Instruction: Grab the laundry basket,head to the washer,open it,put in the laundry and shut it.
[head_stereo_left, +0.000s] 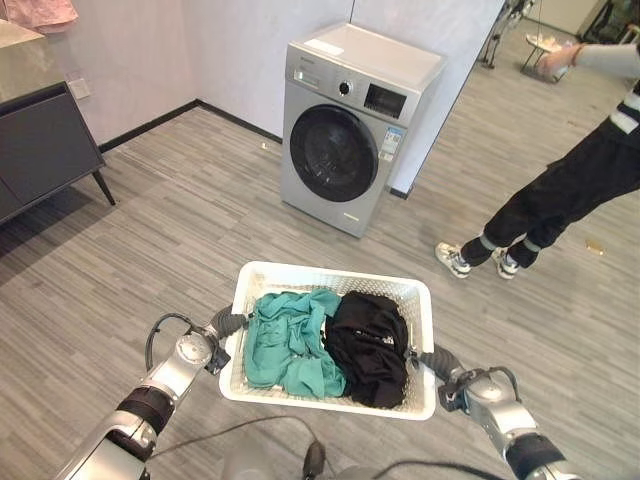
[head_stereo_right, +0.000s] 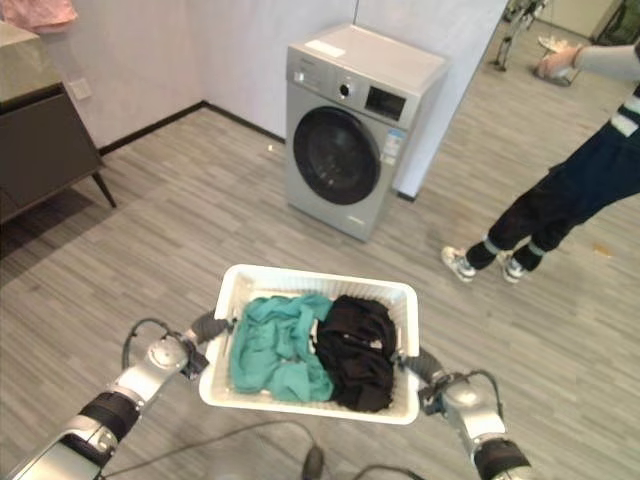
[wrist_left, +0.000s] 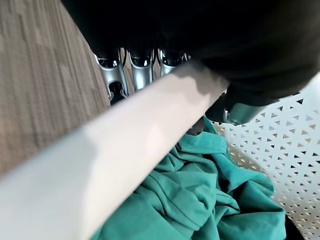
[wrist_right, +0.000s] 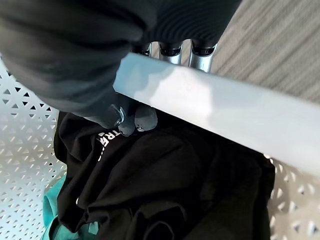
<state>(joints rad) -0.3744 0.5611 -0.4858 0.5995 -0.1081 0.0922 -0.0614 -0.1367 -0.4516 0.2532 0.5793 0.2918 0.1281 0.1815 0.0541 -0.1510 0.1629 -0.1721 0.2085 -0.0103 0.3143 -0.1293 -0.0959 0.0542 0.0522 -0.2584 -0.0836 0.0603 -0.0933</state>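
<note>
Laundry basket (head_stereo_left: 420, 300) carried, left hand (head_stereo_left: 226, 323) and right hand (head_stereo_left: 432, 360) fingers (wrist_left: 114, 75) curled under its rims; washer (head_stereo_left: 345, 125) ahead, door closed, loading pending.

Open floor (head_stereo_left: 190, 215) lies between the laundry basket (head_stereo_left: 330, 282) and the washer (head_stereo_left: 350, 125), whose round door (head_stereo_left: 333, 153) is shut; right of the washer a person (head_stereo_left: 560, 195) stands on the floor, and well left of it a dark cabinet (head_stereo_left: 40, 145).
</note>
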